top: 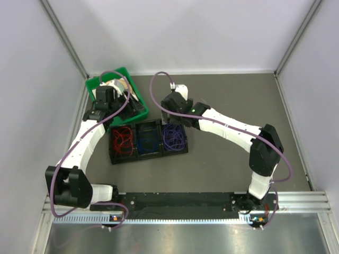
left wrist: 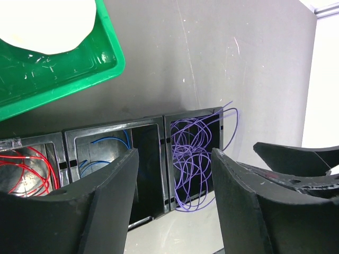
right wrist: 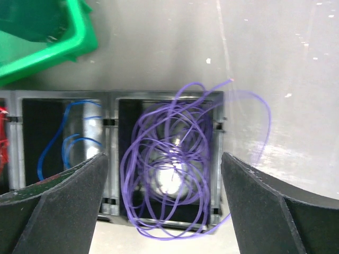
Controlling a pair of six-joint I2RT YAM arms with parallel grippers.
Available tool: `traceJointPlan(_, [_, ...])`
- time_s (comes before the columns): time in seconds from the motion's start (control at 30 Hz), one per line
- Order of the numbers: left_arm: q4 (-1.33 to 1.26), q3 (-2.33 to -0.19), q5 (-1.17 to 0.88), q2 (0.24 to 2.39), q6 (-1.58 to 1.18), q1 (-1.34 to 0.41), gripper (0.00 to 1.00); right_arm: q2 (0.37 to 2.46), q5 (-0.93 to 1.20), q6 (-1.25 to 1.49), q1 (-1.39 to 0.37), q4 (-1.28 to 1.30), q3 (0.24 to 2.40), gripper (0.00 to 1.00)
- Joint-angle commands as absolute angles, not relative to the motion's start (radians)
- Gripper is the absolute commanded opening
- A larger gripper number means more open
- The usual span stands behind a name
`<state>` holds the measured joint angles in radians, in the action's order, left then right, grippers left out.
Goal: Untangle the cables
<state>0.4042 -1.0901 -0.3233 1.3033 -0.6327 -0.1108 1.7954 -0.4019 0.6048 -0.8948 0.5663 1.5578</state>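
A black three-compartment tray (top: 136, 157) holds the cables as loose coils: red (top: 123, 138) on the left, blue (top: 148, 138) in the middle, purple (top: 174, 136) on the right. My right gripper (top: 172, 117) hangs just above the purple coil (right wrist: 169, 164); in the right wrist view this gripper (right wrist: 164, 159) stands wide open with the coil below and nothing gripped. Purple loops spill over the compartment's near and right walls. My left gripper (top: 119, 108) is over the tray's far left side by the green bin. In its own view it (left wrist: 175, 159) is open and empty.
A green bin (top: 142, 103) holding flat white and tan pieces sits just behind the tray's left end. The other arm's black fingers (left wrist: 296, 161) show at the right of the left wrist view. Grey walls enclose the dark table on three sides.
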Motion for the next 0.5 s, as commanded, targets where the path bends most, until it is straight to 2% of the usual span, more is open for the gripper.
traceJointPlan(0.0, [0.373, -1.1, -0.318, 1.296, -0.62, -0.106, 0.62, 1.804, -0.471, 0.586, -0.899, 0.618, 1.608, 0.87])
traceJointPlan(0.23, [0.373, -1.088, -0.321, 1.29, -0.621, -0.104, 0.63, 1.807, -0.475, 0.601, -0.894, 0.621, 1.647, 0.88])
traceJointPlan(0.47, [0.397, -1.103, -0.281, 1.276, -0.592, -0.104, 0.63, 1.73, -0.575, 0.623, -0.827, 0.672, 1.62, 0.92])
